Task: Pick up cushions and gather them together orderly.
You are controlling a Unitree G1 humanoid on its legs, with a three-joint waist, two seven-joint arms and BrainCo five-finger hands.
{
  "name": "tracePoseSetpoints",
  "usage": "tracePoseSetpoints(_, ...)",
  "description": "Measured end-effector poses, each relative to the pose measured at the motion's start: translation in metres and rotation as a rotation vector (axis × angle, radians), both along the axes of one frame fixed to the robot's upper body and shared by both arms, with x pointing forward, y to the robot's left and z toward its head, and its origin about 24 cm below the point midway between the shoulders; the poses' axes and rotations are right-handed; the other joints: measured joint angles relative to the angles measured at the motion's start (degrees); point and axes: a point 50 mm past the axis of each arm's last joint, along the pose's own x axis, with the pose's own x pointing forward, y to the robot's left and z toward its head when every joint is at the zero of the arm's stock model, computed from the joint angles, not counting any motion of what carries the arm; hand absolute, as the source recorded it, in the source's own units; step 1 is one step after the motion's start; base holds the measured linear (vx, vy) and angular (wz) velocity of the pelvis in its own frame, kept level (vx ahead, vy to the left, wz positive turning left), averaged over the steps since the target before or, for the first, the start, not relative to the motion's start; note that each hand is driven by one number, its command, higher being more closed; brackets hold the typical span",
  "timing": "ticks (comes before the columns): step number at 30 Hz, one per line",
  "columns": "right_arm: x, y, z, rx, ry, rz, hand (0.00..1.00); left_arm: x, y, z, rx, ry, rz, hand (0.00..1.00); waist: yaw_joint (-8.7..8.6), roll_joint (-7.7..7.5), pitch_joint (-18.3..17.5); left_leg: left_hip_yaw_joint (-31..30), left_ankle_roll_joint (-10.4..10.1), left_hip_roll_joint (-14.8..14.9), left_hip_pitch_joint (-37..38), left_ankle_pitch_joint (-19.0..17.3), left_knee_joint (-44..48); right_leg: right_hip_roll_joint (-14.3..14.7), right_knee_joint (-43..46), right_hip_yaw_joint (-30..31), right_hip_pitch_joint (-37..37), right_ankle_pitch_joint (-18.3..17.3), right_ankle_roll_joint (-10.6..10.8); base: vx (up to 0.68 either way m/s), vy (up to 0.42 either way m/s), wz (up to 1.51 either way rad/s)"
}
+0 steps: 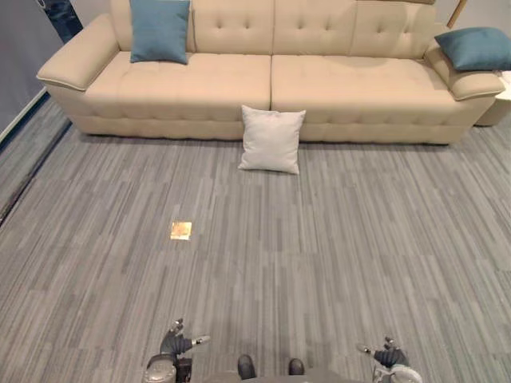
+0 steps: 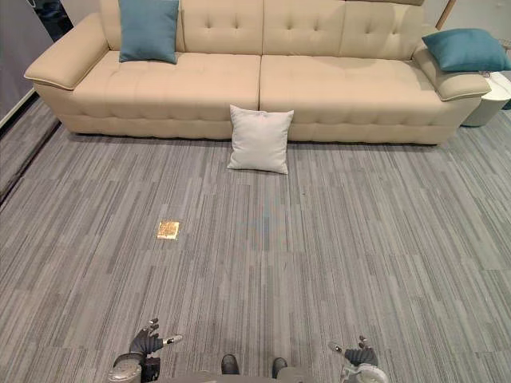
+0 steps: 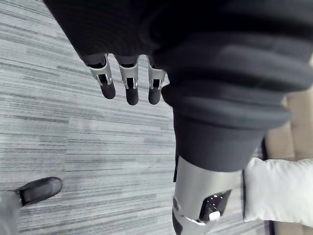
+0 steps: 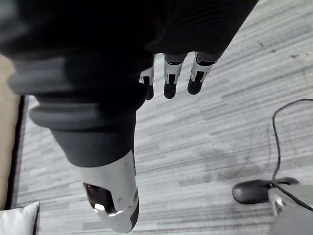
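A white cushion (image 1: pixel 271 140) leans upright against the front of the beige sofa (image 1: pixel 263 88), on the carpet at its middle. One teal cushion (image 1: pixel 160 30) stands against the sofa's back at the left end. Another teal cushion (image 1: pixel 477 48) lies on the right armrest. My left hand (image 1: pixel 177 345) hangs low at the bottom left, far from the cushions, fingers (image 3: pixel 128 83) relaxed and holding nothing. My right hand (image 1: pixel 389 357) hangs at the bottom right, fingers (image 4: pixel 169 76) likewise relaxed and empty. The white cushion (image 3: pixel 279 188) also shows in the left wrist view.
Grey striped carpet (image 1: pixel 319 255) stretches between me and the sofa. A small yellowish square patch (image 1: pixel 181 230) lies on it to the left of centre. A pale side table (image 1: pixel 505 100) stands past the sofa's right end. A dark wall panel (image 1: pixel 20 48) runs along the left.
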Motion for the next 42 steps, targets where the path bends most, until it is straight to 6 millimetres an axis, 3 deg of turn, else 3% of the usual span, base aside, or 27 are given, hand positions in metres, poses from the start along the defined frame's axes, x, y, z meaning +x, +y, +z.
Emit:
tracePoseSetpoints(9,0.013,-0.009,0.013,-0.069,-0.062,0.059,0.0,0.003,0.003,0.004,0.017,-0.019,-0.014,0.0,-0.26,0.04,0.14,0.12,-2.33,0.57,0.59,-1.57,1.42,0.13,1.13,0.06,0.52,-0.53,0.4,0.02,-0.04,-0.02)
tracePoseSetpoints(13,0.015,-0.009,0.016,-0.088,-0.071,0.089,0.0,0.003,0.007,0.005,0.03,-0.018,-0.014,0.0,-0.32,-0.09,0.22,0.16,-2.33,0.55,0.54,-1.66,1.49,0.08,1.88,0.13,0.16,-1.62,0.23,-0.02,-0.052,0.0)
tracePoseSetpoints(22,0.019,-0.014,0.022,-0.129,-0.077,0.13,0.0,0.009,0.006,0.009,0.033,-0.05,-0.02,0.0,-0.39,0.07,0.68,0.13,0.09,0.78,-3.1,-3.28,4.53,0.07,4.57,0.0,-3.23,-3.77,-0.68,0.0,-0.031,0.0)
tracePoseSetpoints(27,0.032,-0.012,0.027,-0.133,-0.106,0.136,0.0,0.016,0.006,0.015,0.035,-0.087,-0.024,0.0,-0.28,0.43,1.83,1.05,1.22,1.06,-8.21,-6.96,10.34,-0.38,5.21,0.93,-6.34,-4.08,-0.17,0.05,0.039,-0.1)
tracePoseSetpoints(30,0.046,-0.007,0.033,-0.143,-0.147,0.16,0.0,0.015,0.005,0.016,0.031,-0.093,-0.015,0.0,0.02,1.3,2.6,3.02,1.89,1.6,-10.37,-12.05,15.85,-0.82,13.66,2.7,-10.6,-7.52,2.98,0.1,0.089,-0.34)
tracePoseSetpoints(31,0.049,-0.004,0.035,-0.144,-0.163,0.169,0.0,0.013,0.004,0.015,0.029,-0.09,-0.012,0.0,-0.16,1.93,3.02,3.14,2.31,1.62,-9.8,-13.39,16.89,-0.98,21.0,2.6,-13.52,-8.71,4.78,0.15,0.128,-0.16)
tracePoseSetpoints(32,0.05,0.0,0.034,-0.134,-0.174,0.166,0.0,0.014,0.004,0.016,0.032,-0.092,-0.011,0.0,-0.52,2.2,3.49,2.8,3.11,1.43,-8.55,-14.34,17.3,-1.67,30.63,1.19,-17.25,-8.96,5.08,0.17,0.13,-0.04)
tracePoseSetpoints(34,0.044,0.007,0.031,-0.115,-0.17,0.165,0.0,0.018,0.006,0.02,0.047,-0.11,-0.015,0.0,-0.66,1.62,4.52,1.8,3.43,0.69,-5.96,-16.25,17.66,-3.06,40.45,-1.41,-21.69,-10.74,4.42,0.24,0.097,0.21)
tracePoseSetpoints(37,0.043,0.008,0.03,-0.092,-0.176,0.152,0.0,0.026,0.004,0.022,0.033,-0.131,-0.013,0.0,-1.44,2.58,6.43,-0.51,3.26,1.26,-0.76,-17.97,16.08,-3.09,37.79,-6.75,-26.55,-12.92,2.64,0.37,0.046,0.36)
tracePoseSetpoints(39,0.046,0.005,0.033,-0.091,-0.193,0.141,0.0,0.035,0.001,0.025,0.023,-0.154,-0.012,0.0,-3.1,4.39,7.89,-2.82,2.55,3.25,2.34,-17.88,13.41,-1.84,30.08,-9.91,-30.25,-10.51,1.04,0.55,-0.024,0.68)
tracePoseSetpoints(40,0.047,0.004,0.034,-0.09,-0.196,0.139,0.0,0.04,0.001,0.027,0.026,-0.169,-0.016,0.0,-3.65,4.37,8.92,-3.82,0.7,4.0,4.38,-17.8,12.22,-1.51,23.38,-11.16,-32.56,-5.91,0.95,0.56,-0.089,0.73)
tracePoseSetpoints(41,0.044,0.005,0.032,-0.089,-0.188,0.139,0.0,0.043,0.003,0.029,0.032,-0.177,-0.02,0.0,-3.63,3.17,9.13,-4.64,-1.4,3.66,6.36,-18.07,11.76,-1.75,16.07,-11.36,-33.6,-0.53,0.67,0.61,-0.116,0.71)
tracePoseSetpoints(42,0.042,0.004,0.031,-0.089,-0.182,0.137,0.0,0.044,0.004,0.03,0.035,-0.177,-0.021,0.0,-3.75,2.47,9.17,-5.12,-2.23,3.48,7.73,-18.53,11.74,-2.0,13.58,-11.29,-34.06,1.86,0.15,0.65,-0.167,0.69)
